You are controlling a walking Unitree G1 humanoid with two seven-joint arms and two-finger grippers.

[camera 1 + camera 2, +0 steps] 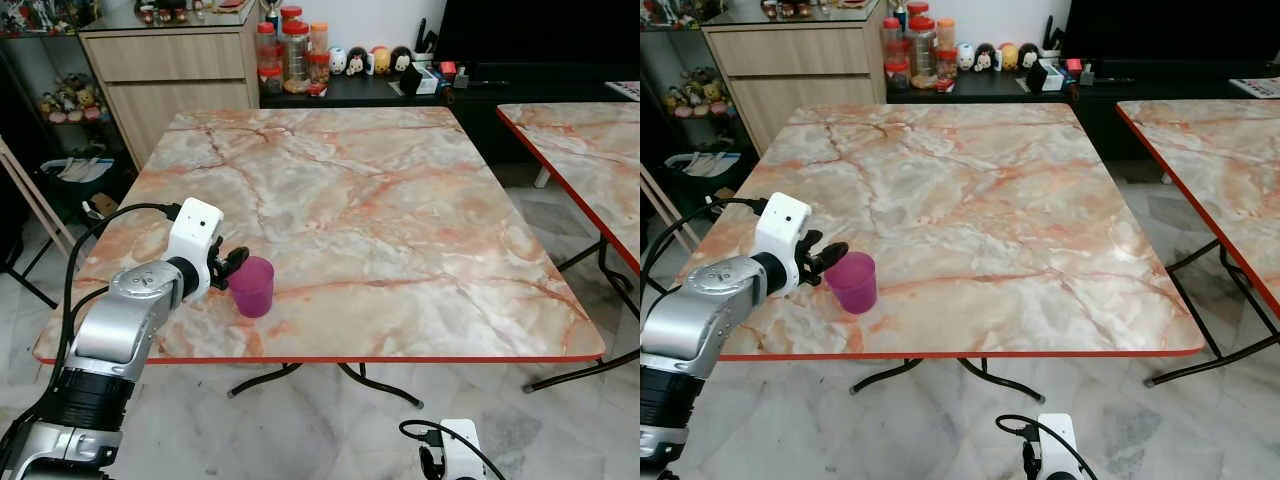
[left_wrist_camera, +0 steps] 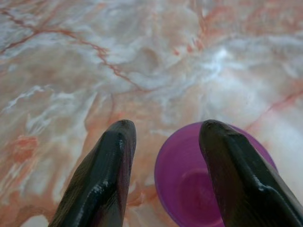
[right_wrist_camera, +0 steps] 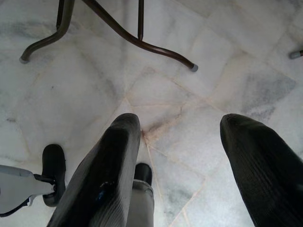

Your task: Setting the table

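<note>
The big marble-patterned table (image 1: 400, 220) with its thin red edge takes up most of the room in front of the robot, standing on dark curved metal legs (image 3: 118, 33) over a pale marble-tiled floor (image 1: 330, 420). A second table (image 1: 590, 150) of the same pattern stands just to the right of it, a narrow gap between them. Beyond the big table's far edge runs a wooden cabinet (image 1: 170, 75) with drawers, and next to that a low dark shelf carrying red-lidded jars (image 1: 292, 52) and a row of small round figurines (image 1: 368, 60). Off the table's far left corner there is open shelving with soft toys (image 1: 62, 102).

The purple cup (image 1: 252, 286) stands upright and open-mouthed on the table near its front left corner, with bare tabletop all around it and nothing in the way. The left gripper (image 1: 232, 266) reaches in over that front left edge, its black fingers (image 2: 106, 175) spread apart; in the left wrist view one finger lies over the cup's mouth and the other off to the side of it, not closed on the rim.

The right gripper (image 3: 184, 161) hangs below the table's front edge, fingers held wide apart above the floor tiles.
</note>
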